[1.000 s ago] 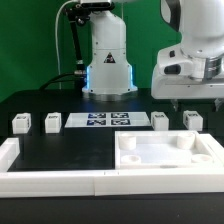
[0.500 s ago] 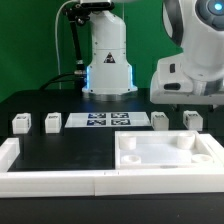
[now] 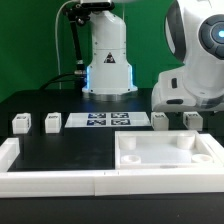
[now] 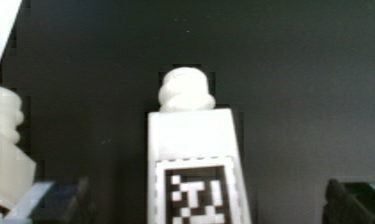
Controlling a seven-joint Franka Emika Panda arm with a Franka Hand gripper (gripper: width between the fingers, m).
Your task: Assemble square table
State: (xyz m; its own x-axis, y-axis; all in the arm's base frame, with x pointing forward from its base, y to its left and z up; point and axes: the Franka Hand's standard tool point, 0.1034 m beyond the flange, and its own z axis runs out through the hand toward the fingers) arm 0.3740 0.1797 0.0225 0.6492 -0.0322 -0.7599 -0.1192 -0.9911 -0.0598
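On the black worktop, the square table slab lies nearer the camera than the marker board, toward the exterior view's right, while the claw gapes wide, gripping nothing, straddling one leg block lying flat.

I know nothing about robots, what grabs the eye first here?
The big white robot arm at the exterior view's right, hanging low over a row of small leg blocks. Nearer the camera lies the white square table slab. In the wrist view, one tagged leg block lies flat within the open gripper.
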